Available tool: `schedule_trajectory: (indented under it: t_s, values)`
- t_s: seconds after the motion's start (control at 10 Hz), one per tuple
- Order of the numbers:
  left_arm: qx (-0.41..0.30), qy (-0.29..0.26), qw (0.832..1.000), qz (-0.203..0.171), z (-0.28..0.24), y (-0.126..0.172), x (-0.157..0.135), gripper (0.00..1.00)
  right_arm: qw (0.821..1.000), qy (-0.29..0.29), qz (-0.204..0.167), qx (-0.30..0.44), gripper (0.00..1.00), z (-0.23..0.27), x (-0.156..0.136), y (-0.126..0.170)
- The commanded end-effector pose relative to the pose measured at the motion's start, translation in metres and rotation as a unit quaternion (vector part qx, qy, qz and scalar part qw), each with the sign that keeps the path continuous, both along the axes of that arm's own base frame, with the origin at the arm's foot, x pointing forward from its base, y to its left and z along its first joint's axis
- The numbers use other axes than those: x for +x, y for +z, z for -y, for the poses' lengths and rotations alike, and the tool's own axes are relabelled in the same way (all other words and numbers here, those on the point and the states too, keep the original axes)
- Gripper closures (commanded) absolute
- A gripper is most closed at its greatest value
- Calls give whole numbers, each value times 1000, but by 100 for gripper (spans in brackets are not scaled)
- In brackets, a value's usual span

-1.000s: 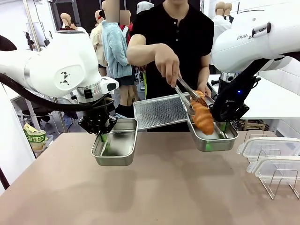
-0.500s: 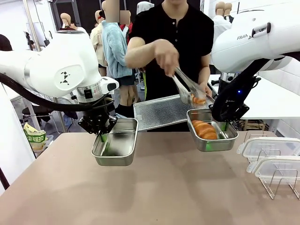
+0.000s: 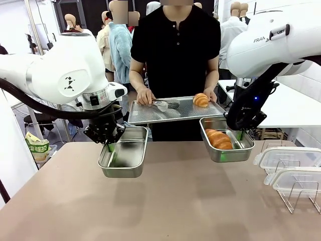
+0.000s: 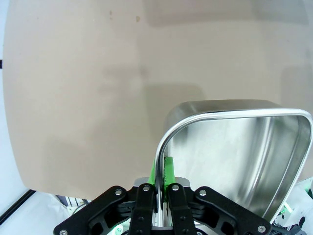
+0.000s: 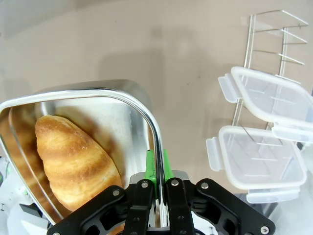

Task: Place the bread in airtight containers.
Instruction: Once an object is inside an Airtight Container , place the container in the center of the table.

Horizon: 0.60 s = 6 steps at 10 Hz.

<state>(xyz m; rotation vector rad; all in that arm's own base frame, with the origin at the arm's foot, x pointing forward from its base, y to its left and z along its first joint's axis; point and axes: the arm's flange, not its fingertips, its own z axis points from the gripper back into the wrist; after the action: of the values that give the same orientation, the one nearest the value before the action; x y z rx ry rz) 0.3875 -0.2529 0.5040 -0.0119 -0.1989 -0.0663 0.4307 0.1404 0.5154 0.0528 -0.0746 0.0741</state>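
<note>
Handover half done
Right gripper (image 5: 157, 166) clamps the rim of a shiny rectangular steel pan (image 3: 235, 154) that now holds one golden-brown ridged roll (image 3: 219, 139); left gripper (image 4: 162, 171) clamps a matching empty pan (image 3: 123, 169). Metal tongs (image 3: 165, 104) lie back on the far flat steel tray (image 3: 145, 113) near a second roll (image 3: 200, 100).

My left tool (image 3: 110, 146) is clamped on the rim of one shiny steel container (image 3: 123, 170). It is empty, level and held clear of the bench (image 3: 165, 206). At three o'clock from it, my right tool (image 3: 239, 134) pinches the rim of the second container (image 3: 225, 154), where one golden, ridged roll (image 3: 218, 139) lies lengthwise. Another roll (image 3: 200, 100) sits at eleven o'clock from that one, farther off on a flat tray (image 3: 155, 113). Two clear lids (image 3: 287, 156) rest at four o'clock of the filled container, apart from both, on a wire rack (image 3: 296, 198).
</note>
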Motion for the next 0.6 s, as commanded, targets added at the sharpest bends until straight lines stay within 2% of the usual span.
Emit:
schedule_trajectory:
  t_s: [0.0,0.5]
  values:
    - [1,0,1000,3,-2,2,1,100,1000,-3,3,0,100,1,-1,2]
    - [1,0,1000,3,-2,2,1,100,1000,-3,3,0,100,1,-1,2]
